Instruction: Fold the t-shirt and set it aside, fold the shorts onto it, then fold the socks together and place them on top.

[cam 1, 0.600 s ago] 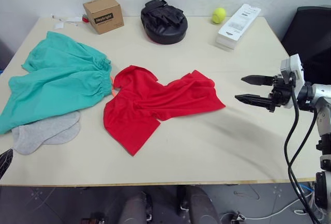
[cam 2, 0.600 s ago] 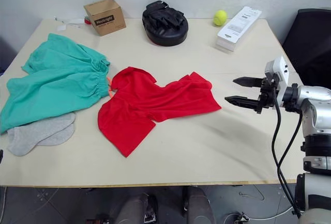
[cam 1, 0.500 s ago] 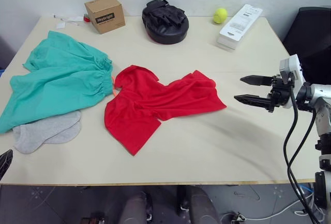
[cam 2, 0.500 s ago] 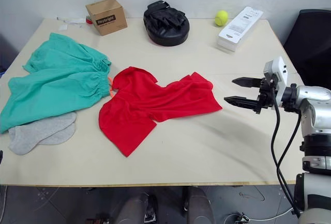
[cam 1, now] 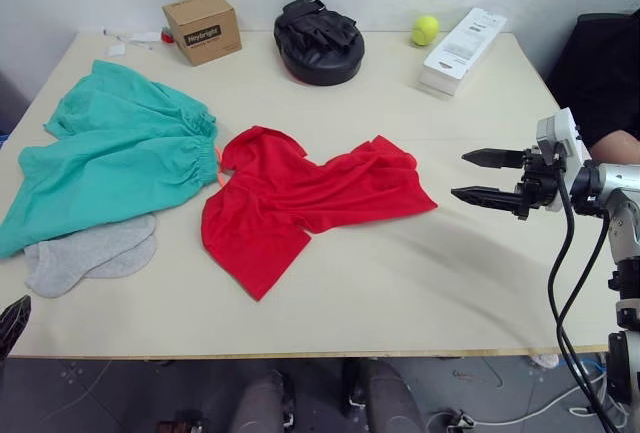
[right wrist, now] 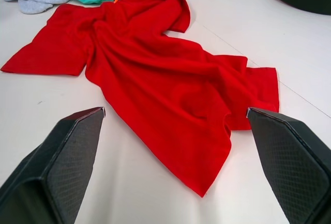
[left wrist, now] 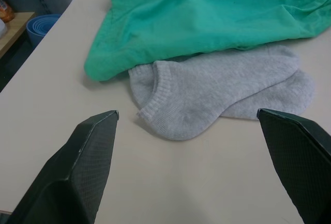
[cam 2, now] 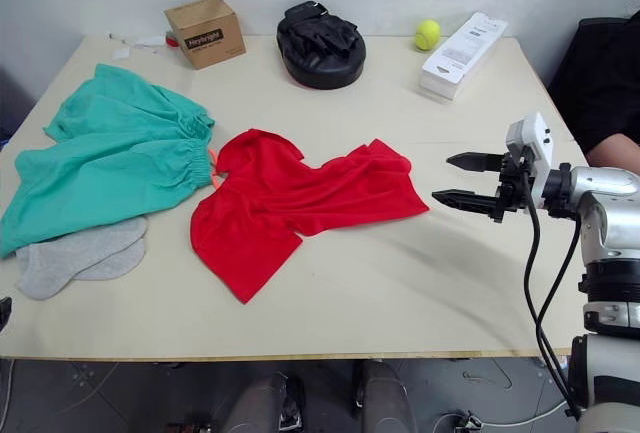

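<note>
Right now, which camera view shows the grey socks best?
The left wrist view: the socks lie close and whole except where the shorts cover them. Both eye views show them small at the table's left edge; the right wrist view catches one corner.

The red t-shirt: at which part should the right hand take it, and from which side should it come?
Probably the hem corner nearest the right hand. The t-shirt lies crumpled but flat on the table, and that corner points outward with bare table around it. Come low from the robot's right; the hand is open and already faces that edge.
</note>
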{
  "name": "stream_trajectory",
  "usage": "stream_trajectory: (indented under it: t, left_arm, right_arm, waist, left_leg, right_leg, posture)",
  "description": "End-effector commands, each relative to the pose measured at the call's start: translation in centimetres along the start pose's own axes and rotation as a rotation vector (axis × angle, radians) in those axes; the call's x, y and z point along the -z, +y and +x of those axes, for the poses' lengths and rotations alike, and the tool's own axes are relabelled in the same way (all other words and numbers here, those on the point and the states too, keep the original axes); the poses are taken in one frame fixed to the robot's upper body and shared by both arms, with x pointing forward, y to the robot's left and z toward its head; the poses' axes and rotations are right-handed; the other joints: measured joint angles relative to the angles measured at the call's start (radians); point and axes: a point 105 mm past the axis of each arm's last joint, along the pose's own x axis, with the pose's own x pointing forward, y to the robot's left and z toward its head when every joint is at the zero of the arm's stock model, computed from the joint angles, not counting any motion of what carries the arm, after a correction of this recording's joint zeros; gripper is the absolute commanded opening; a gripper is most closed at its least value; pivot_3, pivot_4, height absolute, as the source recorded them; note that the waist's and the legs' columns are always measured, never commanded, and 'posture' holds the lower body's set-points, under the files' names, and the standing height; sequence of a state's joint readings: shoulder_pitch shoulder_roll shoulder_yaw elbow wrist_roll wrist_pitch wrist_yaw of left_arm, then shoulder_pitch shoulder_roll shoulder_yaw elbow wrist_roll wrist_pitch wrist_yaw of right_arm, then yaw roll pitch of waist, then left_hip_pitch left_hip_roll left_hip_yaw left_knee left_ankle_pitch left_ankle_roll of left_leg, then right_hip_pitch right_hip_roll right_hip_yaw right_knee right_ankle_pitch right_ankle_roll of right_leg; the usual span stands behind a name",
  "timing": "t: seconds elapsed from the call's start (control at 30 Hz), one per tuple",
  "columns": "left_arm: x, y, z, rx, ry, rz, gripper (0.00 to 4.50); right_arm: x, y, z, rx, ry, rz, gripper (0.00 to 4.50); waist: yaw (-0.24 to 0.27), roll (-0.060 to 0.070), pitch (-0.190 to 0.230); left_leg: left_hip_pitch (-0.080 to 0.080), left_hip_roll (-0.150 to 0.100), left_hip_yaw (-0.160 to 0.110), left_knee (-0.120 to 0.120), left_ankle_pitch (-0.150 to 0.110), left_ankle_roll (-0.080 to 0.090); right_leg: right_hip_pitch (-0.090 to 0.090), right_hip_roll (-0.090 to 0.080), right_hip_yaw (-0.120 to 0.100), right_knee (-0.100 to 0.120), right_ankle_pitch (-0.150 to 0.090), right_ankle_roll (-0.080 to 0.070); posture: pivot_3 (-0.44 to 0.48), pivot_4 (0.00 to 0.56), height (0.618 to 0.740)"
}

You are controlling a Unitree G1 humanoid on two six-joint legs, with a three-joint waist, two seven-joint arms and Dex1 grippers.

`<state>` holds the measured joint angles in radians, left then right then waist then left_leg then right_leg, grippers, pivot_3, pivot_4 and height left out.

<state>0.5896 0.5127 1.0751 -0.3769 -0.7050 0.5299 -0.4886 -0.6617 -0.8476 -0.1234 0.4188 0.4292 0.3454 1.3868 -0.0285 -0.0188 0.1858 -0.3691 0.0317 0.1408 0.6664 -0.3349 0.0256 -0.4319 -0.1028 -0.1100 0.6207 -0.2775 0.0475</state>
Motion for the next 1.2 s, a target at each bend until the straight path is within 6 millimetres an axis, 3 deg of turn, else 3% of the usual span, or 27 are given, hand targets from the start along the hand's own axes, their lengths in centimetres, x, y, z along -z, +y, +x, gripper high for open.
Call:
stream_trajectory:
  t: [0.03, 0.2, 0.33, 0.47, 0.6, 0.83, 0.97, 1.2]
  left_arm:
    - [-0.9, -0.2, 0.3, 0.006, -0.02, 0.026, 4.5]
    - [-0.9, -0.6, 0.5, 0.028, -0.01, 0.043, 4.5]
    - [-1.6, -3.0, 1.7, 0.147, -0.002, 0.102, 4.5]
    - [-2.6, -8.3, 2.8, 0.42, 0.037, 0.218, 4.5]
    - [-2.1, -14.0, 2.9, 0.758, 0.131, 0.37, 4.5]
    - [-0.6, -20.7, 3.8, 1.14, 0.166, 0.584, 4.5]
    - [0.7, -22.8, 4.8, 1.27, 0.171, 0.731, 4.5]
    - [2.5, -24.6, 7.2, 1.37, 0.176, 0.872, 4.5]
  right_arm:
    - [-1.4, -0.3, -0.8, 0.027, -0.018, -0.063, 4.47]
    - [-1.3, -0.4, -1.1, 0.041, -0.011, -0.078, 4.47]
    - [-1.6, -0.4, -0.7, 0.037, -0.001, -0.112, 4.47]
    - [-1.5, 0.8, 0.2, -0.032, 0.045, -0.168, 4.47]
    - [0.1, 2.5, 1.4, -0.124, 0.152, -0.316, 4.47]
    - [3.5, 3.6, 3.1, -0.232, 0.301, -0.563, 4.47]
    - [4.9, 3.3, 3.8, -0.252, 0.338, -0.656, 4.47]
    - [5.2, 2.7, 5.6, -0.233, 0.317, -0.696, 4.47]
  waist:
    - [0.001, 0.0, 0.0]
    - [0.0, 0.0, 0.0]
    - [0.0, 0.0, 0.0]
    - [0.002, 0.0, 0.0]
    - [0.0, 0.001, 0.0]
    - [-0.001, 0.003, 0.001]
    - [0.0, 0.003, 0.002]
    - [0.001, 0.003, 0.002]
  left_leg:
    - [0.0, 0.0, 0.0, 0.0, 0.0, 0.0]
    - [0.0, 0.0, 0.0, 0.0, 0.0, 0.0]
    - [0.0, 0.0, 0.0, 0.0, 0.0, 0.001]
    - [0.0, 0.0, 0.0, 0.0, 0.0, -0.001]
    - [0.0, -0.001, 0.0, 0.0, 0.001, -0.001]
    - [0.001, 0.0, 0.003, 0.0, 0.004, 0.0]
    - [0.001, 0.0, 0.004, 0.0, 0.004, 0.0]
    - [0.001, 0.001, 0.005, 0.002, 0.007, -0.001]
  right_leg:
    - [0.0, 0.0, 0.0, 0.0, 0.0, 0.0]
    - [0.0, 0.0, 0.0, 0.0, 0.0, 0.0]
    - [0.0, 0.0, 0.0, 0.0, 0.0, 0.0]
    - [0.0, 0.0, 0.0, 0.0, 0.0, 0.0]
    - [0.0, 0.0, 0.0, 0.0, 0.0, 0.0]
    - [0.0, 0.003, 0.001, 0.002, 0.0, 0.0]
    - [0.0, 0.004, 0.001, 0.002, 0.0, 0.0]
    - [-0.001, 0.006, 0.003, 0.004, 0.0, 0.0]
  posture:
    - [0.0, 0.15, 0.74]
    - [0.0, 0.15, 0.74]
    - [0.0, 0.15, 0.74]
    - [0.0, 0.15, 0.74]
    - [0.0, 0.15, 0.74]
    - [0.0, 0.15, 0.74]
    - [0.0, 0.15, 0.74]
    - [0.0, 0.15, 0.74]
